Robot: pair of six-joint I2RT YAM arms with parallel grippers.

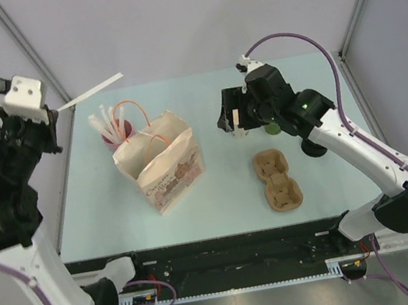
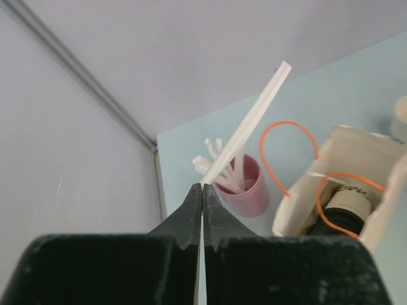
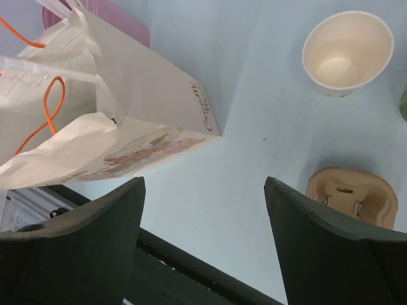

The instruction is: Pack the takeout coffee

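The pale blue tabletop (image 1: 210, 96) carries a printed paper bag (image 1: 162, 164) standing upright left of the middle. Its mouth is spread open and one of its orange handles leans across it, partly in the way. The takeout coffee (image 2: 343, 206) appears to sit inside it: a dark lid and a pale cup wall show down the mouth, though I cannot tell how many cups. A brown pulp two-cup tray (image 1: 277, 179) lies flat and unfilled toward the near edge, right of the middle. A pink cup (image 1: 116, 139) of wrapped straws stands just behind the bag, toward the far-left corner. A lidless white cup (image 3: 348, 54) stands apart toward the far edge. The right gripper (image 3: 203, 184) hovers above the table with its jaws spread wide, carrying nothing. The left gripper (image 2: 202, 187) is raised past the left edge, pinched tight on one end of a wrapped straw (image 2: 248, 124), probably meant for the bag.
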